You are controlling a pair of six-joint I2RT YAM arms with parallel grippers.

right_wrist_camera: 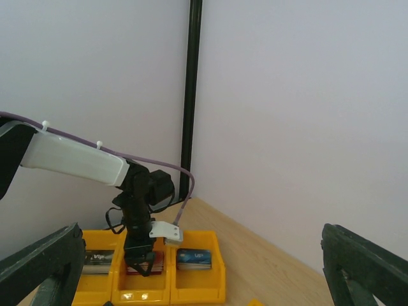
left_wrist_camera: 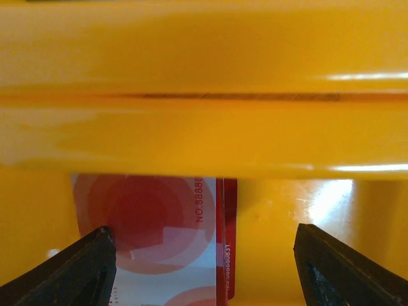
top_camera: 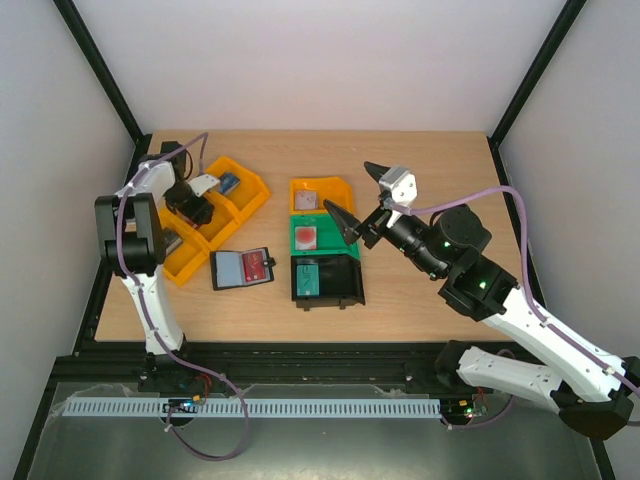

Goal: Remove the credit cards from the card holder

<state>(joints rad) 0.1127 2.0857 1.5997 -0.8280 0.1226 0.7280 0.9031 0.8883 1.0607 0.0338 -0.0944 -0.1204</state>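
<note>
Open card holder (top_camera: 228, 270) lies flat on the table (top_camera: 430, 150), left of centre. Long axis roughly left–right, slightly tilted. One red credit card (top_camera: 257, 265) sits in its right half.

Down in a yellow bin (left_wrist_camera: 204, 127): left hand (left_wrist_camera: 203, 231), fingers apart, gripping nothing. Between them a second red card (left_wrist_camera: 231, 236) lies partly under a pale card with red circles (left_wrist_camera: 146, 223), long axes running away from the camera.

Legible: "NO 8888" on the pale card; zeros ending "31" on the red one.

Raised above the table: right hand (top_camera: 358, 193), spread wide, empty.

Light wood top, pale walls (top_camera: 300, 60), black frame posts (top_camera: 100, 75).
</note>
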